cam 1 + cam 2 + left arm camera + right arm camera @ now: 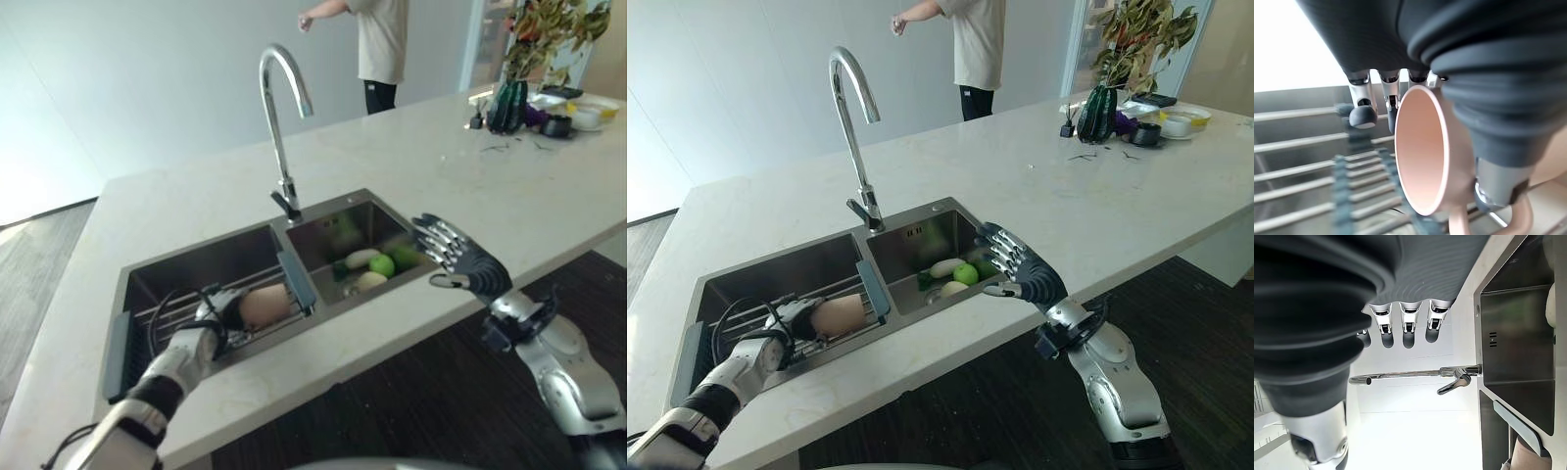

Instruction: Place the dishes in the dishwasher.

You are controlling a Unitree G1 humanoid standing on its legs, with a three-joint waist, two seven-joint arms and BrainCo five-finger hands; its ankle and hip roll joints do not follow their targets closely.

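The left hand's fingers [1363, 115] and thumb curl round a pale pink ceramic mug with a handle [1422, 149], which lies on its side on the wire rack [176, 315] in the left basin of the stainless steel sink [323, 211]. The left hand [217, 311] reaches down into that basin. The right hand [460, 257] hovers above the pale stone bench [441, 176] at the right basin's edge, fingers straight and spread, holding nothing.

Bright, even daylight whitens the countertop [441, 186], while both wrist views are backlit and the left one is blurred.

Pale pink mug [1422, 152], steel-grey sink [323, 211], green apple [382, 264], white speckled counter [470, 186].
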